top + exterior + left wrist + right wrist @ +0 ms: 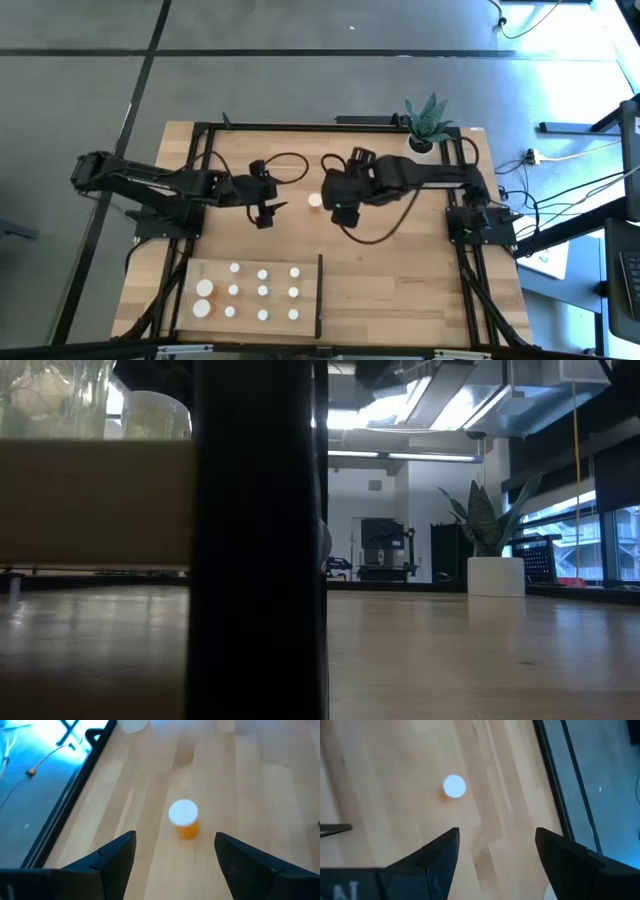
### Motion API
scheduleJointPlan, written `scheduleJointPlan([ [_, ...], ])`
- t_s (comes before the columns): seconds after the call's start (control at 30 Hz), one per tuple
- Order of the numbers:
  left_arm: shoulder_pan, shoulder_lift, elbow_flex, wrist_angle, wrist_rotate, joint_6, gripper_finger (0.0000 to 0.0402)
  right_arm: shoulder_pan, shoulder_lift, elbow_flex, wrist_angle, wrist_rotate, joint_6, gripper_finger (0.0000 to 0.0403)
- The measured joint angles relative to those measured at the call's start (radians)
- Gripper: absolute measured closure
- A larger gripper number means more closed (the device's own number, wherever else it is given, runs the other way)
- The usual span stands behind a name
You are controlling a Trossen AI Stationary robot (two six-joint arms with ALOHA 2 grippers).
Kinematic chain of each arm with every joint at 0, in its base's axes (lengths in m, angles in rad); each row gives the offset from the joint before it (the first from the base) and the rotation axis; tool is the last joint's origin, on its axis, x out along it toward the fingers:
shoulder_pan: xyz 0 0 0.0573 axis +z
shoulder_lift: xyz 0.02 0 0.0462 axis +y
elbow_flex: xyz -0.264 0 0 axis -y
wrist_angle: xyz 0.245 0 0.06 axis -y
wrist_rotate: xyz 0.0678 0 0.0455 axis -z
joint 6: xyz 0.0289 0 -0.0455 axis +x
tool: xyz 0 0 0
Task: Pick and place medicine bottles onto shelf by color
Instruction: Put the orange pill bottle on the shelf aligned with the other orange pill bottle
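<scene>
Eleven bottles [262,292] stand on the shelf [310,300], lower left. One orange bottle [315,201] remains mid-table. Both the left gripper [272,211] and right gripper [338,211] hang open and empty beside it.

Both arms reach inward, left end effector [268,212] and right end effector [343,213] spread, empty.

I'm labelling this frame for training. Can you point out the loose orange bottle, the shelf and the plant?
Orange bottle [183,813]: left wrist view, on its white cap.
Shelf [246,268]: high view, on bare wood between caps.
Plant [487,520]: low view, on a leaf.
</scene>
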Motion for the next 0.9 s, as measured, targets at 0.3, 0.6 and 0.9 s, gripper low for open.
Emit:
scheduleJointPlan([
  [0.3,0.123,0.000,-0.086,0.196,0.161,0.075,0.0138,0.071,-0.016,-0.059,0.003,0.114,0.028,0.0140],
  [0.6,0.212,0.000,-0.172,0.319,0.208,0.102,0.0138,0.047,-0.136,-0.368,0.040,0.206,0.233,0.0140],
  [0.9,0.277,0.039,-0.216,0.502,0.430,0.156,0.0138,0.029,-0.255,-0.583,0.236,0.079,0.073,0.0140],
])
